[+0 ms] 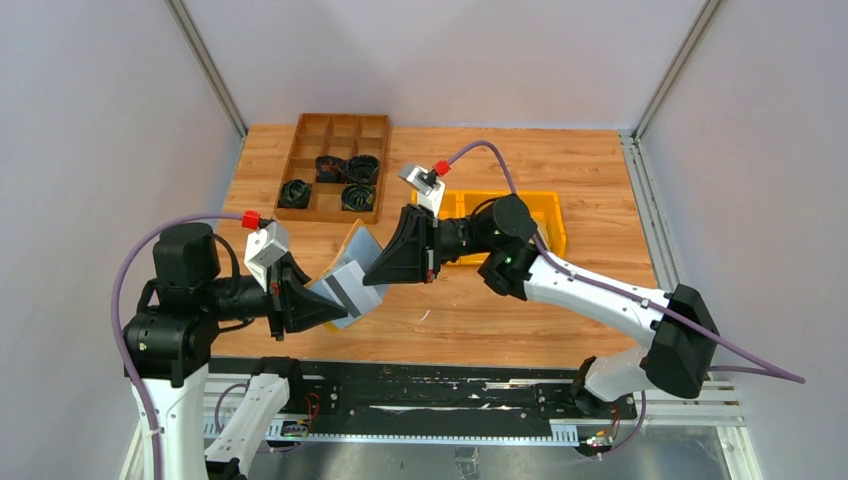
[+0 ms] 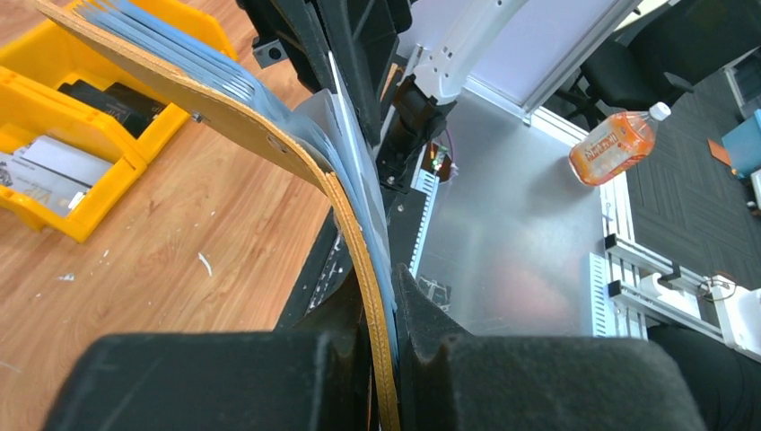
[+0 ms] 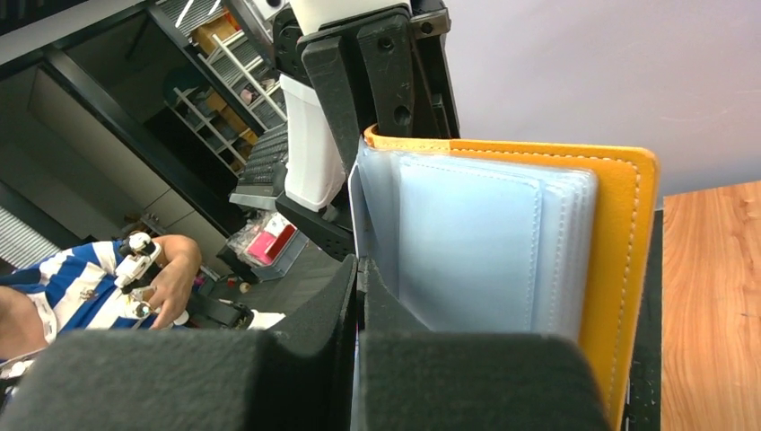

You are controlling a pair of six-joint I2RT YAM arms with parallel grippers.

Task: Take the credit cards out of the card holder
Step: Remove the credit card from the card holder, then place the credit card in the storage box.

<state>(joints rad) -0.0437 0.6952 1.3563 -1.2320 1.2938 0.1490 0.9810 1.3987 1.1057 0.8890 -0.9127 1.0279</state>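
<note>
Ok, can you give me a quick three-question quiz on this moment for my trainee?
1. True or false: the holder is folded shut.
2. Its sleeves are: A pale blue; B red; C green.
3. What does the left gripper clamp?
Key: 1 false, it is open; 2 A; 3 the holder's mustard cover.

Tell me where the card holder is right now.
Top view, left of centre: the card holder is held open above the table between the left tool and right tool.
</note>
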